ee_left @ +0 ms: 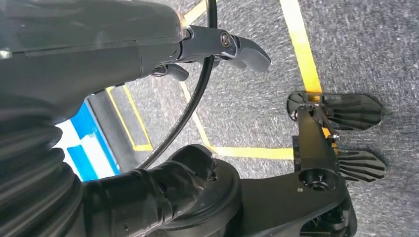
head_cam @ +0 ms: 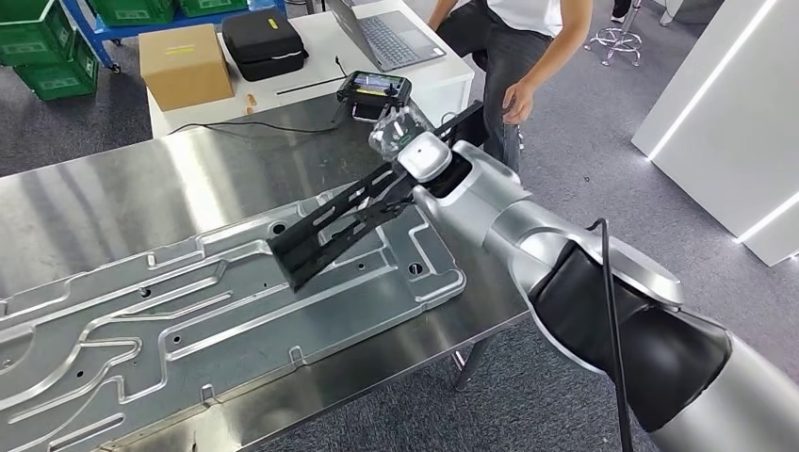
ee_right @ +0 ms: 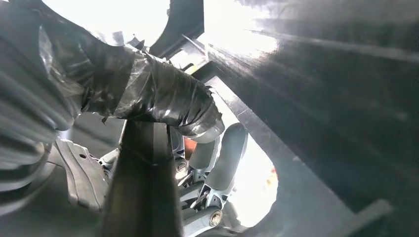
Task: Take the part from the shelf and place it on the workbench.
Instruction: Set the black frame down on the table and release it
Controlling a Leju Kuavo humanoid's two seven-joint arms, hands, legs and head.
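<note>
The part is a long black slotted bracket (head_cam: 341,215), and my right hand (head_cam: 421,158) grips it near its upper end. It slopes down to the left, and its lower end touches the big machined metal plate (head_cam: 188,325) lying on the steel workbench (head_cam: 104,202). Up close in the right wrist view, the black part (ee_right: 326,103) lies against my taped thumb (ee_right: 163,98), with the grey fingers (ee_right: 225,158) curled beneath. My left hand (ee_left: 217,47) hangs over the carpet with nothing in it, its fingers apart.
Behind the bench, a white table carries a cardboard box (head_cam: 185,64), a black case (head_cam: 264,42), a laptop (head_cam: 386,36) and a handheld controller (head_cam: 375,90). A person (head_cam: 516,66) sits at it, one hand hanging near the part's upper end. Green crates (head_cam: 47,52) stand far left.
</note>
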